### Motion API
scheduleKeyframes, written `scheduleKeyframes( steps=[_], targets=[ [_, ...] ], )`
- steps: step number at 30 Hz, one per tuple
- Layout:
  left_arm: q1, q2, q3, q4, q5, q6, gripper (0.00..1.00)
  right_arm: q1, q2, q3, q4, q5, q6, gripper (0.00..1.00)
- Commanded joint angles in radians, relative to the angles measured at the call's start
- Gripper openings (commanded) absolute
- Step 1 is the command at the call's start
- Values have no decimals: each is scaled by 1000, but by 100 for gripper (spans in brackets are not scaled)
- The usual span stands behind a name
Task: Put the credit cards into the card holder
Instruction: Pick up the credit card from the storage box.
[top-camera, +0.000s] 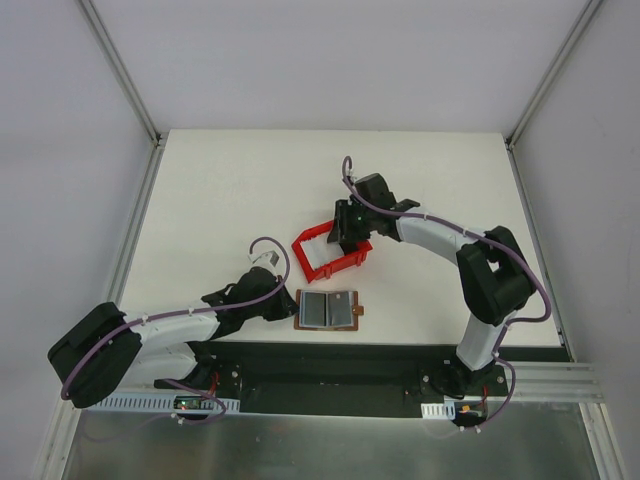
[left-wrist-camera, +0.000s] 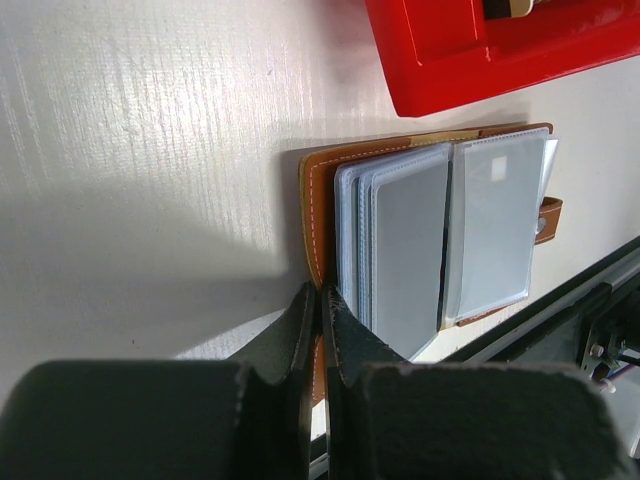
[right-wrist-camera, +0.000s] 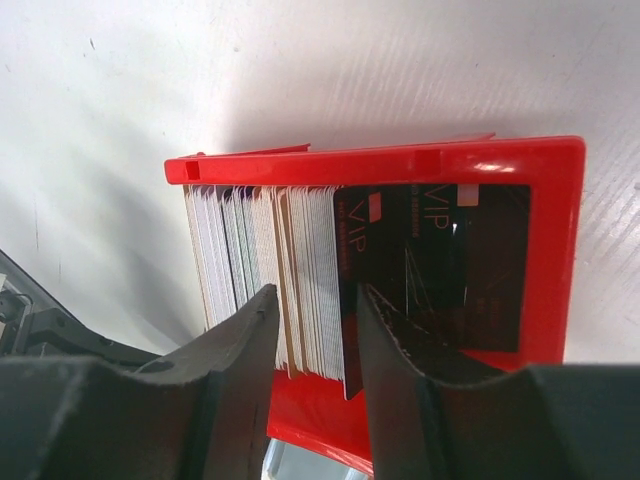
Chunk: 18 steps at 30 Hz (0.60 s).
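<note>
- The card holder (top-camera: 327, 310) lies opened flat: brown cover with pale stitching, clear grey-blue sleeves fanned across both halves, and a strap tab (top-camera: 357, 311) with a snap projecting from one side.
- Location: close to the near edge of the tabletop (top-camera: 220, 200), about mid-width, with its long side parallel to that edge.
- The left tool (left-wrist-camera: 318, 300) has its fingers together, clamped on the cover's rim at the holder's left side.
- The credit cards (right-wrist-camera: 300, 280) stand on edge as a packed stack inside the red tray (right-wrist-camera: 380, 160). A black VIP card (right-wrist-camera: 430, 260) faces the stack's end.
- The tray sits just beyond the holder toward the tabletop centre, turned at an angle, with a narrow gap between them.
- The right tool (right-wrist-camera: 316, 292) is over the tray with its fingers apart and part of the stack between them. Contact with the cards cannot be confirmed.
- Bare tabletop extends to the left, right and far edges. The near edge leaves little margin.
</note>
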Motion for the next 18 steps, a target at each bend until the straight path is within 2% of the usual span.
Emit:
scheduleKeyframes(
  steps=[1,7,13,18],
  targets=[
    [9,29,-3,-82,-20,38,0,-3,-38,3,8,4,7,36],
    [9,40,2,-82,-20,38,0,-7,-26,9,3,-4,8,16],
    [9,46,2,-80,-20,37,0,-16,-24,13,-11,12,1,8],
    [9,46,0,-80,-20,35,0,-14,-32,30,-43,90,-48,4]
  ],
)
